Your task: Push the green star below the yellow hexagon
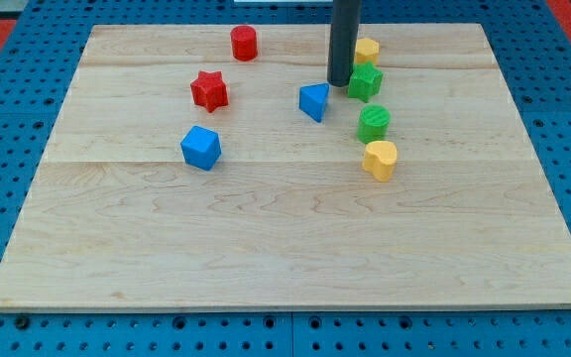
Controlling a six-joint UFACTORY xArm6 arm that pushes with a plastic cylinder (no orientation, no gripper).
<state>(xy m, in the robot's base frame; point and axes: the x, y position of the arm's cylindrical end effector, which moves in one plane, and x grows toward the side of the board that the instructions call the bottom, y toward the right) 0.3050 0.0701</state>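
Our rod stands upright and bears no hand, so nothing is held; my tip (340, 84) rests just left of the green star (365, 81). The knobbly star touches the yellow hexagon (367, 48), just below it, above a green cylinder (373, 123) on the tabletop (285, 238).

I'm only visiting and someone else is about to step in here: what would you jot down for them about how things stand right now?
My tip rests just left of the green star, between it and the blue triangular block.
The yellow hexagon sits directly above the star, nearly touching it.
Done: the star looks already below the hexagon.
Left: at most a small nudge; mind the green round block just beneath.
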